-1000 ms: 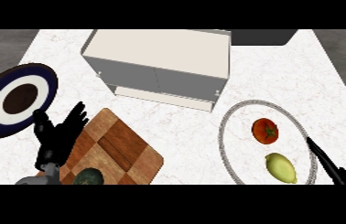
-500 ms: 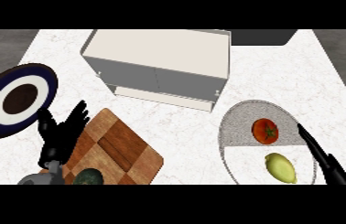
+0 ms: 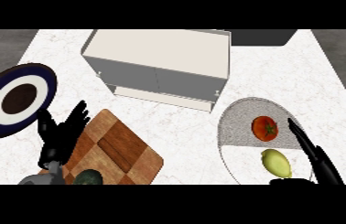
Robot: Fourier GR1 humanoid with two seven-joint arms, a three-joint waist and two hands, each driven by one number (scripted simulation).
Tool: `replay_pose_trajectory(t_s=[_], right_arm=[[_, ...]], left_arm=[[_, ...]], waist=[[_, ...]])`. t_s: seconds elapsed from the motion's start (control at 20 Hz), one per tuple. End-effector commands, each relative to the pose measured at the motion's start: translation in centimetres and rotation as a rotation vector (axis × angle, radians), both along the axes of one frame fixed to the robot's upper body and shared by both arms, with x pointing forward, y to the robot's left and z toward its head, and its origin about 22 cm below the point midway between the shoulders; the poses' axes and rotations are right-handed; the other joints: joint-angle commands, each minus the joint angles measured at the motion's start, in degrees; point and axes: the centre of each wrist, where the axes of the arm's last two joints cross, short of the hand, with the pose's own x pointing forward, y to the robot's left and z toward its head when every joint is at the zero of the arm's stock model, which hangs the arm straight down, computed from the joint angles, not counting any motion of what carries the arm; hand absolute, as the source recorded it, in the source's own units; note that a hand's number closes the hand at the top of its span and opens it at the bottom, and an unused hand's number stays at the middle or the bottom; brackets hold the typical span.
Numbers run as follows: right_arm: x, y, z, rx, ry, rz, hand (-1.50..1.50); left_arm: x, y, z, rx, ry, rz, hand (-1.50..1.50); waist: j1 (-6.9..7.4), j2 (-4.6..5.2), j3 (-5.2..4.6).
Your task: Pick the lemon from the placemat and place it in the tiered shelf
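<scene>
A yellow lemon [image 3: 276,162] lies on the round grey placemat [image 3: 240,122] at the lower right, with a red tomato [image 3: 265,128] just above it. My right hand [image 3: 313,153] comes in from the lower right edge, its straight fingers lying right of the lemon and pointing up past the tomato; it is open and holds nothing. The tiered shelf [image 3: 162,65], white on top with grey sides, stands at the upper middle. At the lower left my left hand [image 3: 59,135] rests open with fingers up.
A wooden chequered cutting board [image 3: 115,150] lies at the lower left with a dark green avocado [image 3: 89,178] on its lower edge. A dark blue and white plate [image 3: 42,96] sits at the left edge. A dark block [image 3: 260,36] stands behind the shelf.
My right hand has slid a little further up beside the lemon. The lemon has shifted slightly up and to the left; the left hand and the other objects have stayed put.
</scene>
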Motion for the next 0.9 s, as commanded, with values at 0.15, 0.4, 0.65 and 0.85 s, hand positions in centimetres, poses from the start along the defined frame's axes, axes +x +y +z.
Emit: replay_pose_trajectory(t_s=[0.15, 0.4, 0.65, 0.85], right_arm=[[1.9, 3.5, -0.4, -0.285, -0.08, 0.147, 1.5], [-1.0, 3.5, -1.3, -0.108, -0.085, 0.174, 1.5], [0.2, 10.7, -1.8, -0.199, 0.161, 0.093, 1.5], [-1.4, 12.3, -2.8, -0.218, 0.349, 0.037, 1.5]], left_arm=[[1.4, -0.8, 0.8, 0.01, 0.02, -0.006, 0.0], [-0.5, -0.6, 0.2, 0.004, 0.009, -0.007, 0.0], [0.5, -0.4, 0.2, 0.0, 0.009, -0.037, 0.0], [0.5, -0.1, 0.5, 0.019, -0.013, -0.035, 0.0]], waist=[[0.34, 0.24, 0.36], [0.05, 0.06, 0.35], [1.78, 0.63, -0.24], [2.92, 1.48, -0.83]])
